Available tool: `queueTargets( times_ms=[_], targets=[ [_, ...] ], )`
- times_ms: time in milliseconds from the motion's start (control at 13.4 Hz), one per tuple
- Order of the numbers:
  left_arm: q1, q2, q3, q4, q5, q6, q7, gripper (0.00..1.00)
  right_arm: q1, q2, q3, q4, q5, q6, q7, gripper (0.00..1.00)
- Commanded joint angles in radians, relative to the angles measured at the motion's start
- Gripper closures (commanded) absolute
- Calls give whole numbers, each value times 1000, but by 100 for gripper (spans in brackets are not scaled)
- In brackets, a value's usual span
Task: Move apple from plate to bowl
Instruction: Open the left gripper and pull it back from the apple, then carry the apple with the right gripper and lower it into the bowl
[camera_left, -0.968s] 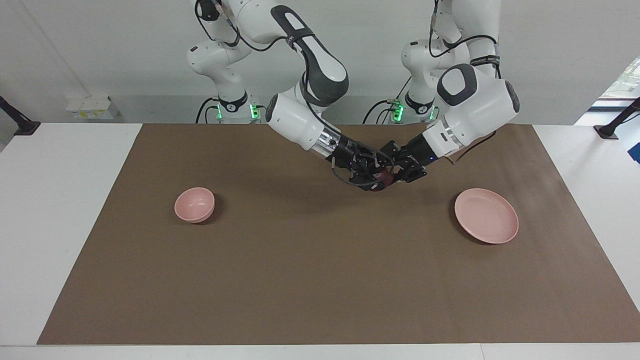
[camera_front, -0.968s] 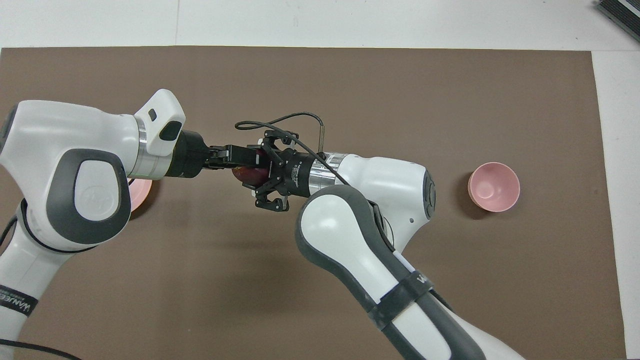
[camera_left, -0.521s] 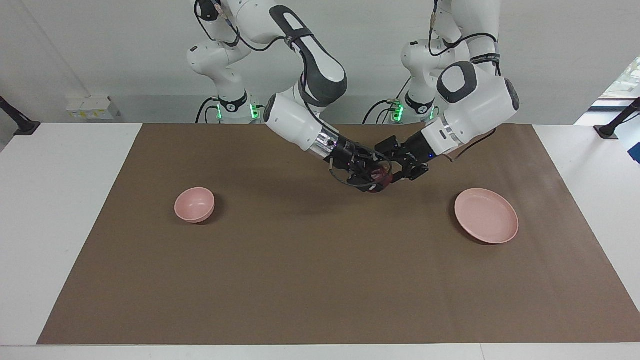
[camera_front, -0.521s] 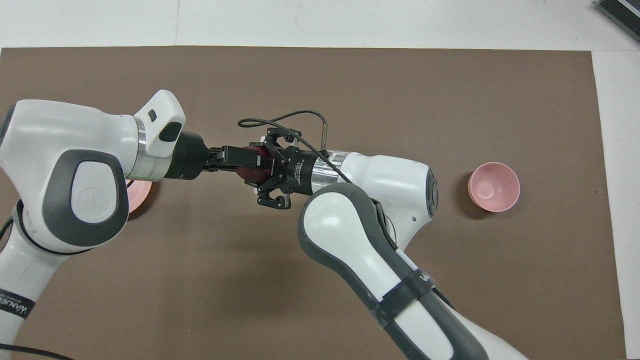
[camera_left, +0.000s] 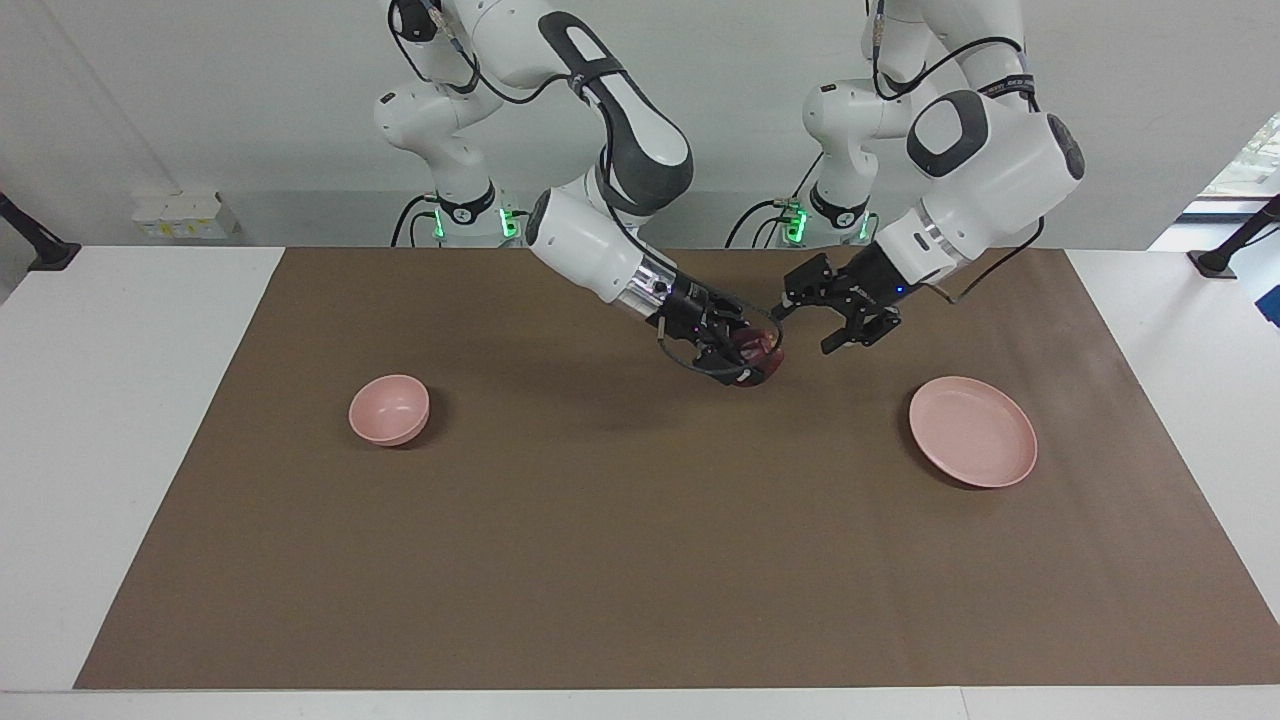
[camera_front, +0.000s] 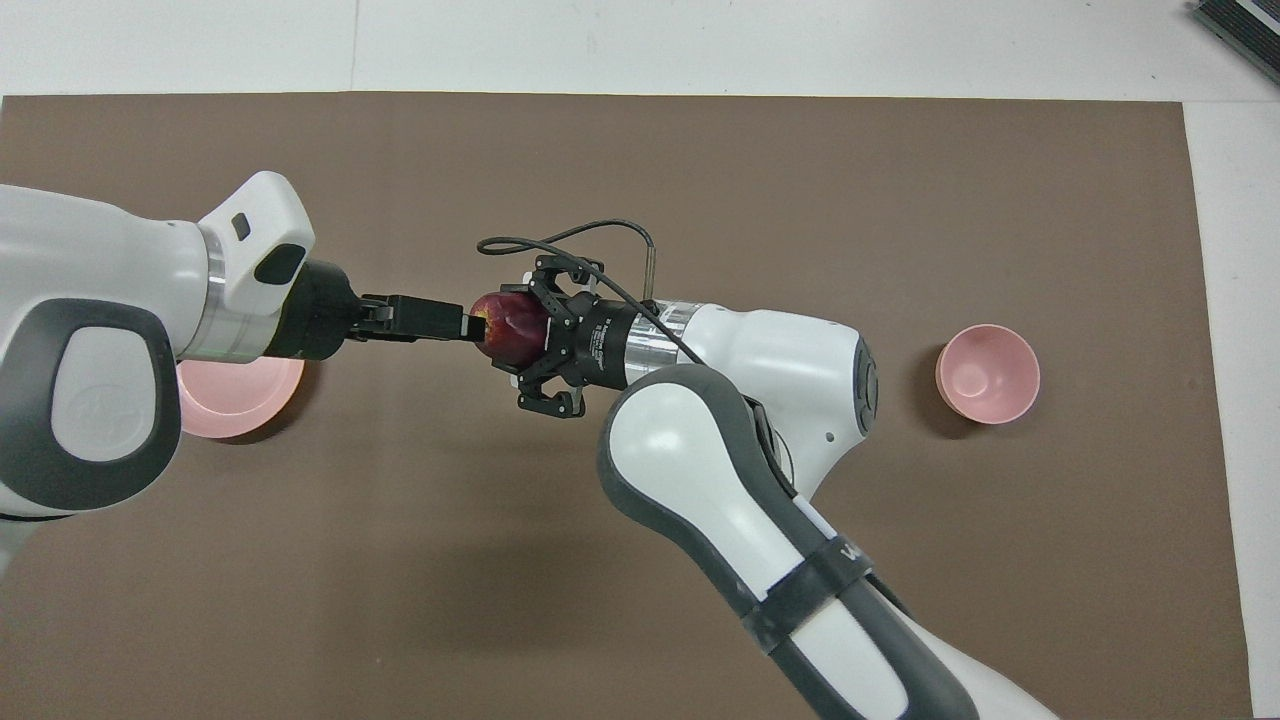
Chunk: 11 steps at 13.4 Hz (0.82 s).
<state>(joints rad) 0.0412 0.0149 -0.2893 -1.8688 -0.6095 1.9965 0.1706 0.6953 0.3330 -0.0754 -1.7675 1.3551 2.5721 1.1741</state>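
Observation:
The dark red apple (camera_left: 757, 351) is in the air over the mat's middle, held by my right gripper (camera_left: 752, 357), which is shut on it. In the overhead view the apple (camera_front: 503, 320) shows a yellowish patch on the side toward the left gripper. My left gripper (camera_left: 810, 324) is open and empty, a short gap from the apple, toward the plate; in the overhead view the left gripper (camera_front: 452, 325) points at the apple. The pink plate (camera_left: 972, 431) lies empty at the left arm's end, partly under the left arm in the overhead view (camera_front: 240, 395). The small pink bowl (camera_left: 389, 408) stands empty at the right arm's end (camera_front: 987, 373).
A brown mat (camera_left: 620, 560) covers most of the white table. A dark object (camera_front: 1240, 25) lies at the table's corner, farthest from the robots, at the right arm's end.
My left gripper has let go of the apple, opened and drawn back and up toward the plate's end. My right gripper has kept hold of the apple in about the same place.

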Motion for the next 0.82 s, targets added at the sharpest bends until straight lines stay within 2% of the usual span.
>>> queueTargets(
  times_ms=[0,149,372,521,745],
  targets=[
    [2,2,-4,25,144,-30,-16,0,-17,-38,2,-64,-74,-9,-108,100],
    [12,2,-1,23,215,-34,-16,0,-37,-60,-1,-72,-244,-77,-187,100],
    [45,4,-1,26,263,-53,-13,0,-94,-129,-3,-73,-581,-234,-199,100],
    [22,5,-10,39,429,-50,-13,0,-153,-181,-1,-70,-848,-392,-229,100],
    [16,4,-2,42,493,-54,-14,0,-236,-233,-3,-67,-1051,-590,-399,100]
  ],
)
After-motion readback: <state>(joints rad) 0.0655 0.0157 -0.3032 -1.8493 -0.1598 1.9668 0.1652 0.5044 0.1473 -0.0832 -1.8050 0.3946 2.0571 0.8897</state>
